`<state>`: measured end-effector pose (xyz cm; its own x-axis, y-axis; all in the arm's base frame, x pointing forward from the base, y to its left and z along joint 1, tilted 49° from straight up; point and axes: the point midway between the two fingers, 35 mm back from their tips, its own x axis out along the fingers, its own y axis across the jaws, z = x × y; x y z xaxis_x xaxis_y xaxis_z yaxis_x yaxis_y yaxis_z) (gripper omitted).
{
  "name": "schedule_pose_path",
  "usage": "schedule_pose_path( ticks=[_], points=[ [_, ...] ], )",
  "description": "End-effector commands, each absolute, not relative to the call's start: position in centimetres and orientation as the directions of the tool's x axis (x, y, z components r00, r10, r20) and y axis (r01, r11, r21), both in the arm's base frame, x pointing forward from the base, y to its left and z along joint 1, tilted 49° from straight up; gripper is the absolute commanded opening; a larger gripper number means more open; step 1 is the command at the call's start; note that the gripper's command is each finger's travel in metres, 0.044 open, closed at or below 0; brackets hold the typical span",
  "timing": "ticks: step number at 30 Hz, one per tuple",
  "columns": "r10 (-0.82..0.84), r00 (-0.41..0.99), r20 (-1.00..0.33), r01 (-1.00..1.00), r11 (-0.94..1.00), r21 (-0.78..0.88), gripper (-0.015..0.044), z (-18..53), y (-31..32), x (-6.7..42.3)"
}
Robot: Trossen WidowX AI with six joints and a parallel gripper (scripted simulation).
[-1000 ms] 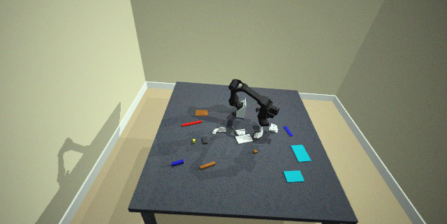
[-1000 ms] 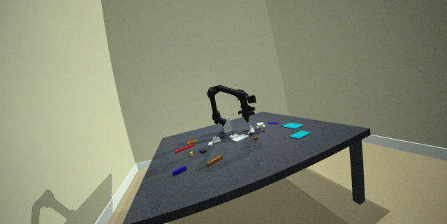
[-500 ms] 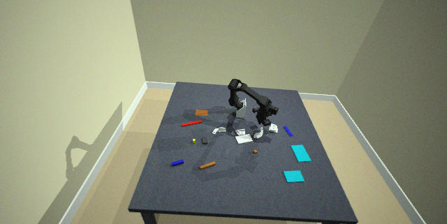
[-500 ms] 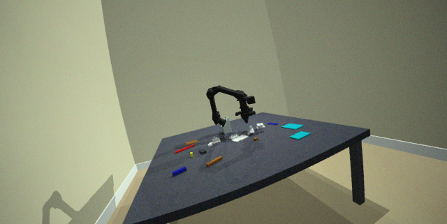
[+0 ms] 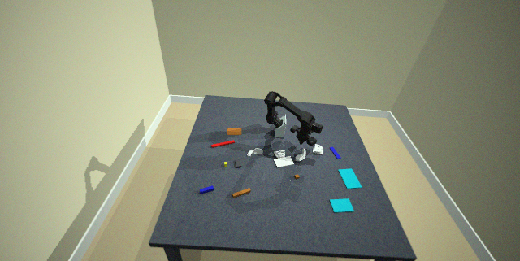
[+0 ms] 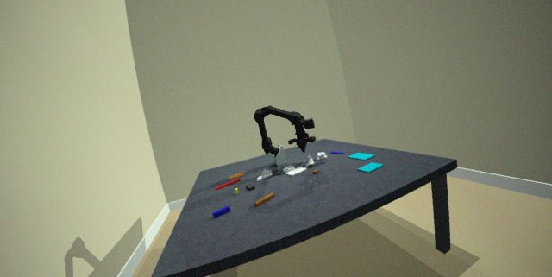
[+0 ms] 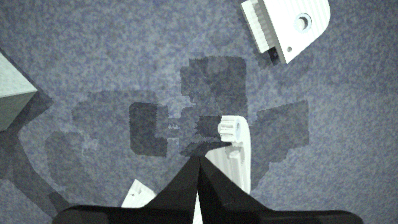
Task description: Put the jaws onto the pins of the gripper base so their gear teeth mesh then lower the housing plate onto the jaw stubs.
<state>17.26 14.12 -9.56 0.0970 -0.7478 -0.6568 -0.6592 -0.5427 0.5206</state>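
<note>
My gripper (image 5: 301, 143) (image 6: 304, 151) (image 7: 197, 162) is shut and empty, pointing down above the table, close by one white jaw. This jaw (image 5: 301, 155) (image 6: 310, 161) (image 7: 245, 160) shows its gear teeth in the wrist view, just beyond the fingertips. The other white jaw (image 5: 255, 152) lies further left. A white part with round holes (image 5: 318, 150) (image 6: 322, 155) (image 7: 300, 25) lies apart to the right. Another white part (image 5: 279, 154) (image 7: 138, 195) lies between the jaws, with a flat white plate (image 5: 283, 162) (image 6: 296, 171) in front of it. Which one is the base is unclear.
A pale grey upright block (image 5: 280, 129) (image 7: 12, 97) stands by the arm's base. Around lie an orange cube (image 5: 296, 176), a black piece (image 5: 238, 165), a yellow piece (image 5: 226, 164), a red bar (image 5: 223, 144), cyan plates (image 5: 350, 178) (image 5: 341, 205) and a blue bar (image 5: 335, 153).
</note>
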Motion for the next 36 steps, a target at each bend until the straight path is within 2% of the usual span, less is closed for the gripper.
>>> schedule_pose_path(
  ticks=[1,11,36],
  points=[
    [-0.743,0.097,-0.662,-0.601,-0.574,0.556,0.0000,-9.4,14.1,17.2],
    [-0.744,0.098,-0.662,-0.436,-0.629,0.643,0.0000,-9.2,13.8,17.1],
    [-0.744,0.098,-0.661,-0.433,-0.630,0.644,0.0000,-11.4,11.5,17.5]
  ],
)
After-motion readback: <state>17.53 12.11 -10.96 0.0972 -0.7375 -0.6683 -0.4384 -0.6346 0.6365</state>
